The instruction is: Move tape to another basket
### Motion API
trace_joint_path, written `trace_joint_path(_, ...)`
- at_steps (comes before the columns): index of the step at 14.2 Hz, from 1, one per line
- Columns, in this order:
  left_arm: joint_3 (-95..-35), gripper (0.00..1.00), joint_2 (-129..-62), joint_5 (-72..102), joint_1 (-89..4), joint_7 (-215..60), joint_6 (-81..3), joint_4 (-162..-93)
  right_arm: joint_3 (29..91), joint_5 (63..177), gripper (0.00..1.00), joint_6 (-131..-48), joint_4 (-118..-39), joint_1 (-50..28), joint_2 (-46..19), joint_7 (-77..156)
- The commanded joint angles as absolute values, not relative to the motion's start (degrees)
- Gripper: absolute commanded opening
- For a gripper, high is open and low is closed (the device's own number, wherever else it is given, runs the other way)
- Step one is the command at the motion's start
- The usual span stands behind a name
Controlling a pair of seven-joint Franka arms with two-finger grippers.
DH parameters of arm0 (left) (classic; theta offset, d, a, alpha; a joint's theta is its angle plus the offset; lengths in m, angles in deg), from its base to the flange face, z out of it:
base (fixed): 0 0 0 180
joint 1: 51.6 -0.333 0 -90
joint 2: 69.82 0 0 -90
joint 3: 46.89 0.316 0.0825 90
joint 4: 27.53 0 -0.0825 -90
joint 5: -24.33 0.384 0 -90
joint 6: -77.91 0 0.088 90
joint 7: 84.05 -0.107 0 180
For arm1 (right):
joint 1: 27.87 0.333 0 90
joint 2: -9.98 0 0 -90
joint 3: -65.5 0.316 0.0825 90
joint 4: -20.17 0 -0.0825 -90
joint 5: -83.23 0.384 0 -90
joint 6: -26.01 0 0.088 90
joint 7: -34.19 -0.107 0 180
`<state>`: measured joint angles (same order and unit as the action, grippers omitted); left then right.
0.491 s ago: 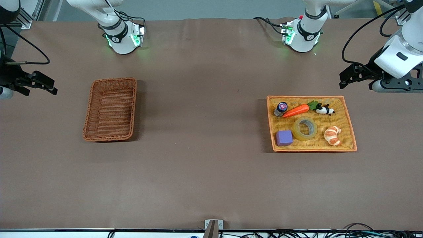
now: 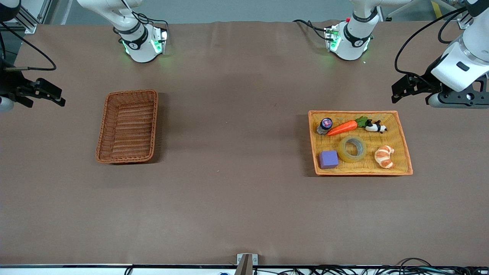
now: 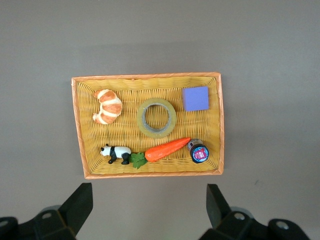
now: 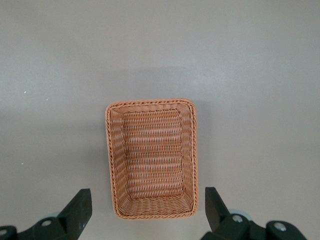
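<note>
The left gripper [image 2: 399, 93] is seen at the right edge of the front view, held in the air over bare brown worktop [image 2: 237, 191] just above the upper right corner of the tray. In the left wrist view its two black fingers [image 3: 79, 206] are spread wide apart with nothing between them. The right gripper [image 2: 51, 95] is seen at the left edge of the front view, over bare worktop to the upper left of the narrow basket; in the right wrist view its fingers [image 4: 80, 207] are likewise spread wide and empty.

Below the left gripper, in the right half of the front view, a wide, shallow orange-yellow woven tray [image 2: 402, 131] is set on the worktop. The translucent yellowish ring-shaped roll of tape with a grey core [image 2: 352, 148] is laid flat near the middle of this tray. A purple cube [image 2: 328, 159] is placed beside it in the tray's lower left corner, and a toy croissant [image 2: 384, 156] on its other side. Along the tray's upper edge are lined a small dark bottle with a patterned cap [image 2: 324, 126], an orange toy carrot with green leaves [image 2: 344, 127] and a small black-and-white panda figure [image 2: 376, 126].

In the left half of the front view, well apart from the tray, the narrow rectangular reddish-brown wicker basket [image 2: 128, 126] is seen with nothing in it.
</note>
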<state>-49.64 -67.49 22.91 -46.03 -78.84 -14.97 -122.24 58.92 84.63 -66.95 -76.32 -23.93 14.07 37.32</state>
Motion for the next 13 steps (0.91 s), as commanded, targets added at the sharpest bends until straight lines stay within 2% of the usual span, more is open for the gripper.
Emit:
trace_joint_path(1,-49.44,1.00,-68.24,23.72,-46.59,-79.74,-15.17,-121.57,58.91,85.16,1.00,-66.27,-76.78,-23.74,15.34,37.01)
trace_joint_path(6,-49.09,1.00,-72.09,23.89,-46.68,-79.39,-15.34,-122.27,58.91,85.16,1.00,-66.18,-77.04,-23.66,15.25,37.01)
trace_joint_path(9,-48.91,1.00,-74.64,23.80,-48.09,-79.57,-18.58,-123.06,58.91,85.16,1.00,-66.27,-77.13,-23.48,15.25,36.92)
trace_joint_path(11,-48.91,1.00,-76.58,24.24,-47.91,-79.39,-21.56,-126.64,58.91,85.07,1.00,-66.27,-77.13,-23.57,15.25,37.01)
trace_joint_path(13,-48.82,1.00,-76.42,24.33,-48.09,-79.39,-29.62,-133.14,58.91,85.16,1.00,-66.18,-77.13,-23.57,15.25,36.92)
